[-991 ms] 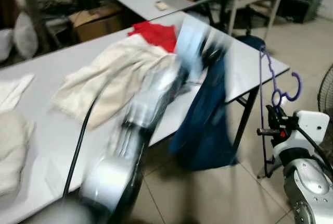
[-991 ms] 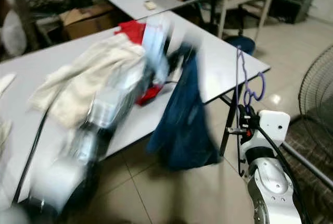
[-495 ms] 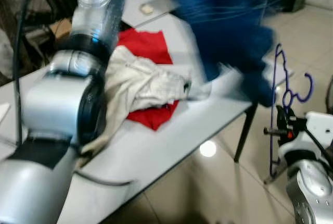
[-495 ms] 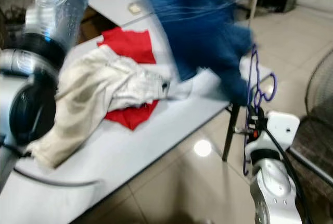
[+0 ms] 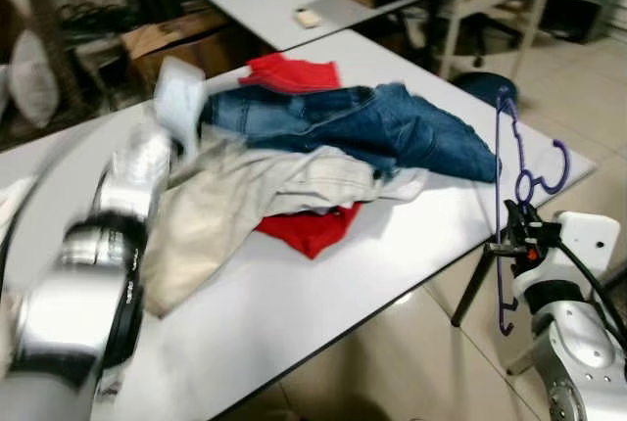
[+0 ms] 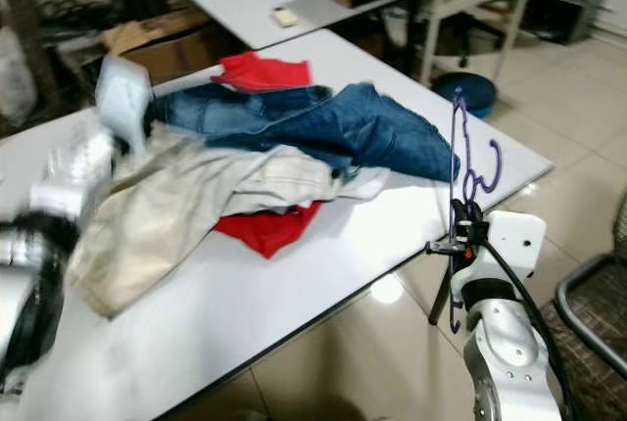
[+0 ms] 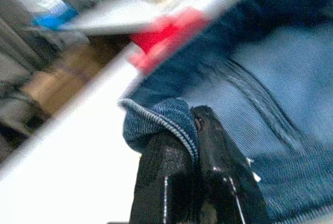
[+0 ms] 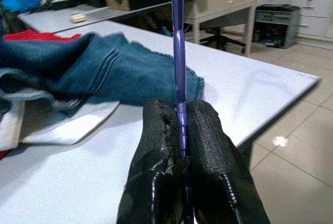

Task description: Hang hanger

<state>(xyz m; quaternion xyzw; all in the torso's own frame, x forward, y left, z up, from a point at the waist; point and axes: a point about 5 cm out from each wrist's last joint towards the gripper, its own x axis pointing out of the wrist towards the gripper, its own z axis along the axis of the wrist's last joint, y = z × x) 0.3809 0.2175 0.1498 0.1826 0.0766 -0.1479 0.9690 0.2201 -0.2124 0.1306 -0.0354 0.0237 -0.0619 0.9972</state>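
Observation:
A purple plastic hanger (image 5: 506,178) stands upright off the table's right corner. My right gripper (image 8: 180,126) is shut on its thin shaft (image 8: 178,52), hook end to the right. Blue jeans (image 5: 392,127) lie spread across the white table (image 5: 294,313), on top of other clothes. My left gripper (image 7: 195,122) is shut on a folded denim edge of the jeans (image 7: 270,78) at their far-left end. The blurred left arm (image 5: 127,196) reaches across the table's left side.
A beige garment (image 5: 245,191) and a red cloth (image 5: 312,227) lie under the jeans, with another red garment (image 5: 294,72) behind. A second table (image 5: 284,0) with a speaker stands at the back, a cardboard box (image 5: 171,34) beside it. Tiled floor lies to the right.
The left arm swung the jeans up from hanging off the table edge and laid them across the clothes pile. The right gripper kept the hanger upright in the same place.

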